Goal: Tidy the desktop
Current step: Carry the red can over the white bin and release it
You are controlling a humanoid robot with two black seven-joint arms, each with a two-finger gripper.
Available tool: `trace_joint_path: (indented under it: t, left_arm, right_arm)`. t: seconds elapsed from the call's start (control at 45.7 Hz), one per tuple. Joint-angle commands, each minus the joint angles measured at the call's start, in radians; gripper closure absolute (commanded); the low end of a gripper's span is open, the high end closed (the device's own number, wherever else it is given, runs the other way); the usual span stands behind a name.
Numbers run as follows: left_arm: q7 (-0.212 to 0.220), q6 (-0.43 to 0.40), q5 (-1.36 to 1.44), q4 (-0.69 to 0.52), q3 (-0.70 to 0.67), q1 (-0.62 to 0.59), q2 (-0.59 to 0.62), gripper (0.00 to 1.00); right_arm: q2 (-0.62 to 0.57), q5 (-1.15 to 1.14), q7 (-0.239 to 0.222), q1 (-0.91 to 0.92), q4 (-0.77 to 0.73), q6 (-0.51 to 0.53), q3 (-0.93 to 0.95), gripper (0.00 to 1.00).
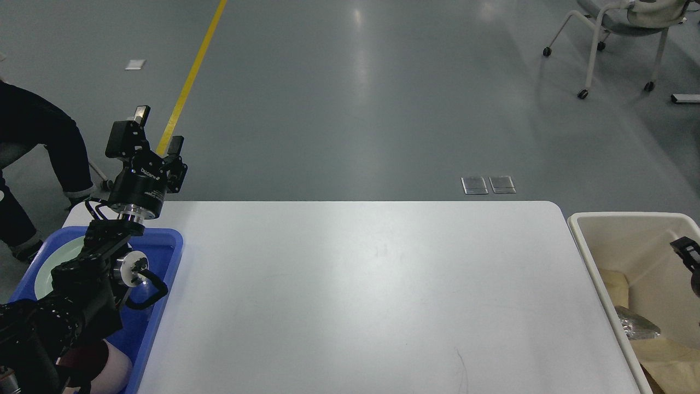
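**A:** You're looking down on the counter, and I can't find anything loose on it. It fills the middle of the view as a white, matte slab with rounded corners, with only a few faint scuffs and a thin dark hairline mark near the front edge.

**B:** So where did the clutter go?

**A:** Into the two containers, I'd judge. At the counter's left end you have the blue plastic tray, glossy, with a raised lip; inside it sits a pale green round plate, and something pinkish and rounded shows at the bottom corner, too hidden to name. Just off the right end stands the beige bin, a smooth-walled tub holding crumpled brown paper and a wad of foil. Dishes left and rubbish right would explain the sorting.

**B:** And your arms?

**A:** Your left gripper is raised above the tray's far corner, fingers spread and holding nothing. That's a sensible place to hang after a drop-off. Your right gripper shows only as a dark piece at the frame's edge, over the bin; whether its fingers are apart or together, I cannot tell.

**B:** Much left?

**A:** Little, by my reading.
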Motion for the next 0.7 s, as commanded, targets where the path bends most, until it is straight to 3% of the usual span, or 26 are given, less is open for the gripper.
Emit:
trace_joint_path:
  t: [0.0, 0.175, 0.394, 0.46, 0.635, 0.679]
  left_arm:
    - [0.000, 0.000, 0.000, 0.000, 0.001, 0.000, 0.000, 0.04]
    - [0.000, 0.000, 0.000, 0.000, 0.001, 0.000, 0.000, 0.04]
    - [0.000, 0.000, 0.000, 0.000, 0.000, 0.000, 0.000, 0.04]
    - [0.000, 0.000, 0.000, 0.000, 0.000, 0.000, 0.000, 0.04]
    - [0.000, 0.000, 0.000, 0.000, 0.001, 0.000, 0.000, 0.04]
    - [0.000, 0.000, 0.000, 0.000, 0.000, 0.000, 0.000, 0.04]
  right_arm:
    - [0.010, -0.001, 0.011, 0.006, -0.062, -0.008, 0.240, 0.00]
    - [0.087, -0.001, 0.069, 0.083, -0.075, 0.003, 0.569, 0.00]
    - [0.223, -0.003, 0.098, 0.207, -0.020, 0.014, 0.753, 0.00]
    - [0.268, -0.003, 0.161, 0.220, -0.007, 0.014, 0.798, 0.00]
    - [0.380, -0.003, 0.409, 0.209, 0.005, 0.014, 0.939, 0.00]
    - [0.401, -0.011, 0.445, 0.209, 0.008, 0.017, 0.962, 0.00]
